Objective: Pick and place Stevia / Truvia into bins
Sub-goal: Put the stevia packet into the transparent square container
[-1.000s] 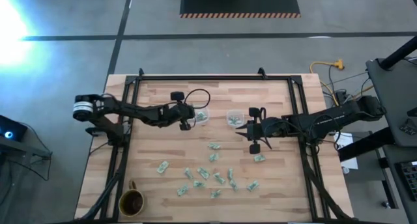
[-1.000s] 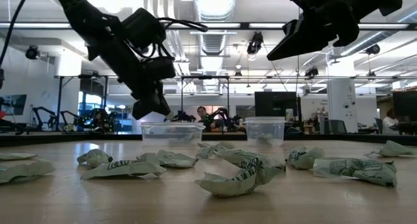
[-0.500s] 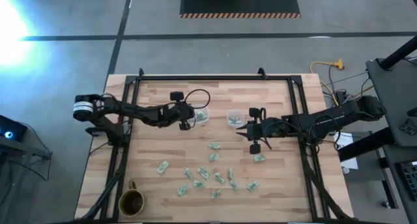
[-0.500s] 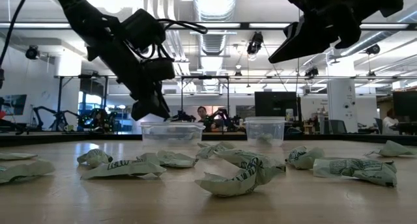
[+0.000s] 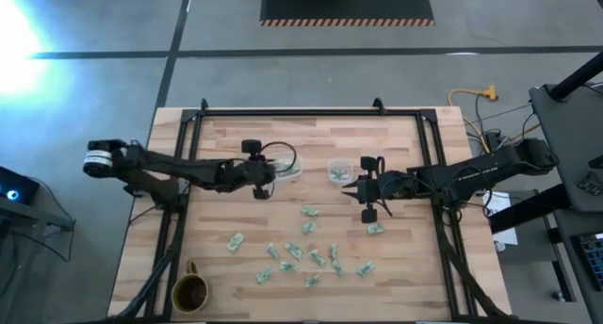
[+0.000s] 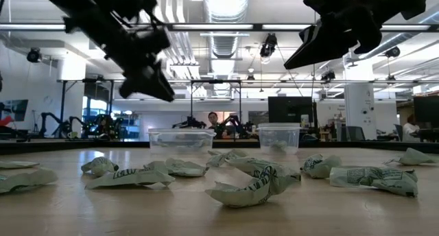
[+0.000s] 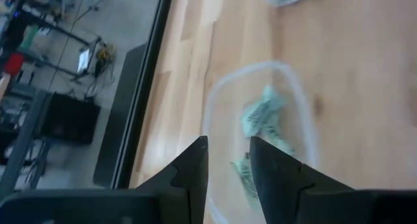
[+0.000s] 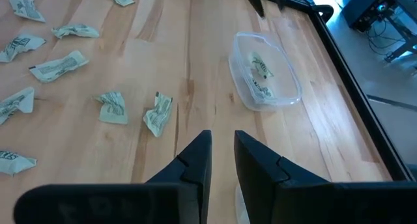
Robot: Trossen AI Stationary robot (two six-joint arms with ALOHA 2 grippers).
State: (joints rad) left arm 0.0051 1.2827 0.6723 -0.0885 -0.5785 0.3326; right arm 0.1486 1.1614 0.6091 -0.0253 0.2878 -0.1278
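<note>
High view: pale plank table (image 5: 226,136); crumpled green-white packets (image 5: 306,253) scattered lower centre; two clear bins (image 5: 336,170) mid-frame; left gripper (image 5: 261,187) beside the wider bin, right gripper (image 5: 369,203) right of the square one. Low view: both bins behind the packets. Left wrist view: fingers (image 7: 195,175) slightly apart, empty, over packets in the rounded bin. Right wrist view: fingers (image 8: 195,160) narrowly apart, empty.

I see two bins (image 5: 337,170) side by side mid-desk (image 5: 226,136), packets (image 5: 306,253) scattered toward the near edge, mug (image 5: 190,292) at near-left corner.
</note>
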